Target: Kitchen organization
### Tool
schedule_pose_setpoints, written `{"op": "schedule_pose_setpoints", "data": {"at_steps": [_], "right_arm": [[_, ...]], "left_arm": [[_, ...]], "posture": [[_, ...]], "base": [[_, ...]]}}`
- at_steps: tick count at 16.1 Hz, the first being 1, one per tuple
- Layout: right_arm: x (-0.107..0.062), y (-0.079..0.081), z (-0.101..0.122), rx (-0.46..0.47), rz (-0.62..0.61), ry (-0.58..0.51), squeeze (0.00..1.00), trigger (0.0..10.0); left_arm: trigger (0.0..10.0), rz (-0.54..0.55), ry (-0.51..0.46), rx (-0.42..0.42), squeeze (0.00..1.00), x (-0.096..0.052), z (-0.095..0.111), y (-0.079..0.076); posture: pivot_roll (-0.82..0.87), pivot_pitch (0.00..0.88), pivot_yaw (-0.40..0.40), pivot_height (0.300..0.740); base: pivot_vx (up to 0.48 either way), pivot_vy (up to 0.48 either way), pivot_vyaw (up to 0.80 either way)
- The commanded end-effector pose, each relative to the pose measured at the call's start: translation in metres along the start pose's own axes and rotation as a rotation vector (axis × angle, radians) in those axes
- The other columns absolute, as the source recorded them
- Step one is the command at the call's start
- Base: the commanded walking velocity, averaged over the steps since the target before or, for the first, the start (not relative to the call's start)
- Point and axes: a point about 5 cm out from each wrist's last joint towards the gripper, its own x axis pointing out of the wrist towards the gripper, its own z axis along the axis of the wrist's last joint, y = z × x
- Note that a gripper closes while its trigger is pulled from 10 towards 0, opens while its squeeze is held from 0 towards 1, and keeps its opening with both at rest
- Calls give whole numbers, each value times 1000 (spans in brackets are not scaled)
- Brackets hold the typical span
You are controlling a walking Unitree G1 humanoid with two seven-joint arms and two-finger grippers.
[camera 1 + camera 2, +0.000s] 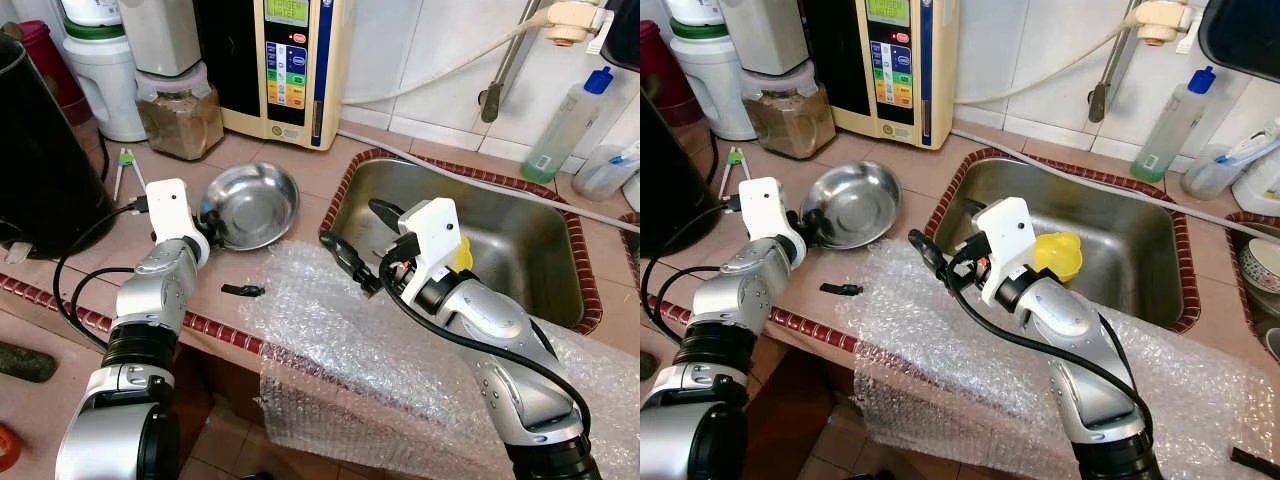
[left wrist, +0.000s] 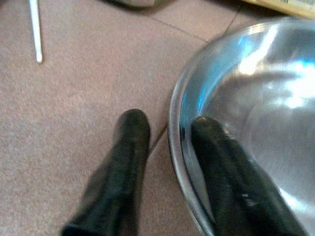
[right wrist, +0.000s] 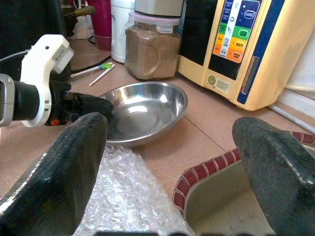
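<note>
One steel bowl (image 1: 250, 205) on the table, one sheet of bubble wrap (image 1: 350, 350) over the front edge, one sink (image 1: 520, 250), one yellow item (image 1: 1058, 255) inside it, one jar of brown powder (image 1: 180, 118), one clear squeeze bottle (image 1: 565, 125), one small black clip (image 1: 243, 290).

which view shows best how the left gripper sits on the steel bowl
The left wrist view: one finger lies inside the steel bowl, the other outside its rim. The eye views show the left gripper at the bowl's edge; the right wrist view likewise.

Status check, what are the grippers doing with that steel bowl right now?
Left gripper straddling steel bowl rim, one finger inside, not closed. Right gripper open over sink edge, empty. Bubble wrap beside bowl.
</note>
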Motion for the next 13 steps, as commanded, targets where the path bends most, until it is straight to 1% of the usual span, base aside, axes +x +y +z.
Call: {"op": "schedule_pose_setpoints", "data": {"at_steps": [1,3,4,6,7,8,9,10,11,12,13], "right_arm": [[-2,1,1,-8,12,6,0,10000],[-2,1,1,-9,16,8,0,10000],[-1,0,1,-6,17,8,0,10000],[0,-1,2,7,11,3,0,10000],[1,-1,2,7,9,3,0,10000],[1,-2,2,5,7,3,0,10000],[0,-3,2,0,4,5,0,10000],[0,-4,2,1,3,5,0,10000],[0,-4,2,-3,2,7,0,10000],[1,-4,2,-4,3,7,0,10000],[1,-4,2,-5,4,7,0,10000]], "left_arm": [[0,8,-29,-4,0,0,5,0],[0,33,-81,-43,0,-1,10,3],[0,16,-100,-36,0,-2,10,2],[0,0,-101,-7,0,-4,6,-1],[0,-1,-99,-2,0,-4,5,-2],[0,-1,-99,-13,0,-4,3,-2],[0,-3,-120,18,0,-5,5,-2],[0,-13,-140,9,0,-5,9,-2],[0,-8,-125,52,0,-4,7,-1],[0,-1,-90,71,0,-3,3,0],[0,-16,-73,62,0,-3,1,-1]], "posture": [[-7,80,-35,740],[-4,75,-37,740],[-2,74,-38,740],[0,72,-41,740],[0,72,-41,740],[-1,70,-41,740],[0,69,-44,740],[2,68,-46,740],[2,67,-46,740],[1,68,-44,740],[1,67,-46,740]], "base": [[0,0,0],[0,0,0],[0,0,0],[0,0,0],[0,0,0],[0,0,0],[0,0,0],[0,0,0],[0,0,0],[0,0,0],[0,0,0]]}}
